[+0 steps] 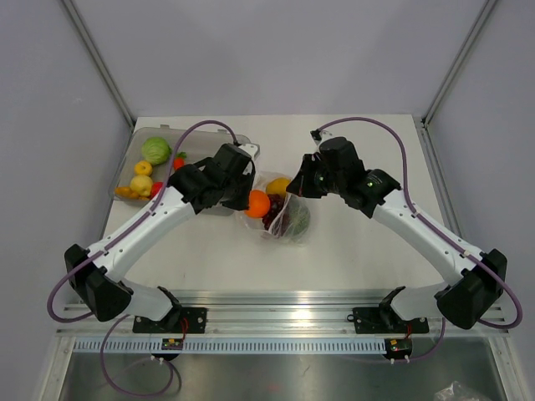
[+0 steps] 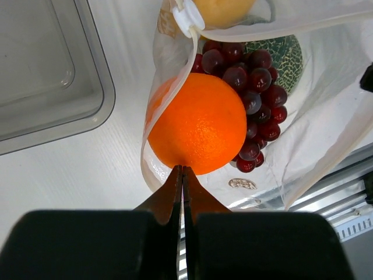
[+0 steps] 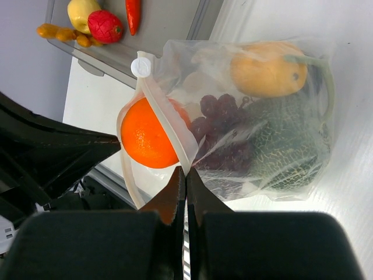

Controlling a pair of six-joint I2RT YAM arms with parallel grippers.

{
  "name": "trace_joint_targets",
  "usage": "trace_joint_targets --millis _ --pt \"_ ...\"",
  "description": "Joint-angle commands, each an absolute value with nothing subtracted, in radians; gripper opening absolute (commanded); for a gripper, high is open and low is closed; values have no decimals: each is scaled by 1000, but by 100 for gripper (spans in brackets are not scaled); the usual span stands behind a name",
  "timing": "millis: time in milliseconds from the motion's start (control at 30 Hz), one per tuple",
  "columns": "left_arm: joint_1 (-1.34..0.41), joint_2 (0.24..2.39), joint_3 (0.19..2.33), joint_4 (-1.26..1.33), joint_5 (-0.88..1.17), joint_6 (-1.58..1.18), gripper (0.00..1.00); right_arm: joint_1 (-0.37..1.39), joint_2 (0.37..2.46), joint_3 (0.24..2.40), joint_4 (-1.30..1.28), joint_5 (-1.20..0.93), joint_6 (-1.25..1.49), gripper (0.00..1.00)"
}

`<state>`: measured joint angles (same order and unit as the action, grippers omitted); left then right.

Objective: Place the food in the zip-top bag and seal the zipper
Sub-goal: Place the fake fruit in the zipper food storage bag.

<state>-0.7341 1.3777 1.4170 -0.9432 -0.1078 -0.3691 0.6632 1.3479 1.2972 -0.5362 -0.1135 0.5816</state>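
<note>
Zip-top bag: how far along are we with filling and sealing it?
Done: dark purple grapes, a yellow fruit and a green netted melon lie inside the clear crinkly zip-top bag. In hand: the round orange sits in its mouth, the left gripper shut beside it, the right gripper shut on the whitish zipper strip. Left: the grey translucent tray holds more food; the mouth gapes unsealed.

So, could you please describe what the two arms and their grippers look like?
The left arm and right arm both have white links, bulky black joint housings and black bases. A mauve cable loops along each. The left gripper and right gripper have black bodies tapering to thin brownish tips. A small green light glows near the right wrist.
</note>
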Motion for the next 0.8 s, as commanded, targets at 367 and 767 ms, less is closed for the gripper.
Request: trace_joint_targets --millis 367,767 --pt "-738 1549 1476 -804 -138 -330 0 672 1299 1308 -529 -81 574 0" --pt "-739 1548 1439 -686 -110 -362 0 670 1309 1310 -528 -89 566 0"
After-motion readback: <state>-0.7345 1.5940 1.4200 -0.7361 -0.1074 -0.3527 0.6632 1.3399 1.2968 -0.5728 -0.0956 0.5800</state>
